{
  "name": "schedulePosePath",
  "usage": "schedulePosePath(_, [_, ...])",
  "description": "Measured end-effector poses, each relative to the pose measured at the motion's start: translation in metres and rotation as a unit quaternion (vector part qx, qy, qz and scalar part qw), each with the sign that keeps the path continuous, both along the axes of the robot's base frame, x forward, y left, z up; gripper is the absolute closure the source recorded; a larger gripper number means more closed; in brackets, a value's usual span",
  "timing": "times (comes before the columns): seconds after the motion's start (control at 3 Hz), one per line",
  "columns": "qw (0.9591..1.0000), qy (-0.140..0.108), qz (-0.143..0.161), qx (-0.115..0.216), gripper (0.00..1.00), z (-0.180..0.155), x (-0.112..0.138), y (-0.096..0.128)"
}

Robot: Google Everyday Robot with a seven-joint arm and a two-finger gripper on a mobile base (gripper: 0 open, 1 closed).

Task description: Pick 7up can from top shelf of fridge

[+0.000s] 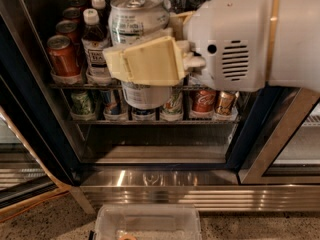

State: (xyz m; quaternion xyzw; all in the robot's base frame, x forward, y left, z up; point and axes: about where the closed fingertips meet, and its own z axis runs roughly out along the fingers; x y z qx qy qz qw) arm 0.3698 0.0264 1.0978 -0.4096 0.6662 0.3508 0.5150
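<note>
The 7up can [136, 21], silvery-white with a plain silver top, hangs upright in front of the fridge [30, 109], close to the camera. My gripper [134, 46] is shut on it: one cream finger [150, 61] crosses the can's front and the other shows behind its right side. The can's bottom [145, 96] hangs in front of the cans below the top shelf [70, 85], a wire rack, and does not rest on it. My white arm [250, 39] reaches in from the right and hides the right part of that shelf.
Orange-red cans [62, 54] and white-capped bottles [95, 44] stand on the left of the top shelf. The lower rack [150, 122] holds several cans. The steel base [160, 184] lies below, a clear plastic bin [147, 221] on the floor, the open glass door [285, 144] at left.
</note>
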Motion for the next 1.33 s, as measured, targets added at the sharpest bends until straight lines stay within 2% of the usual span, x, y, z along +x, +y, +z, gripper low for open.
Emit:
schedulePosePath(0.33, [0.9999,-0.005,-0.006,-0.01,1.0,0.001,0.0,0.003])
schedulePosePath(0.67, [0.9996,0.005,-0.029,0.002,1.0,-0.03,0.015,-0.001])
schedulePosePath(1.0, [0.9984,0.017,-0.044,0.03,1.0,-0.072,0.029,-0.003])
schedulePosePath(1.33, [0.9985,0.014,-0.042,0.033,1.0,-0.076,0.028,0.0])
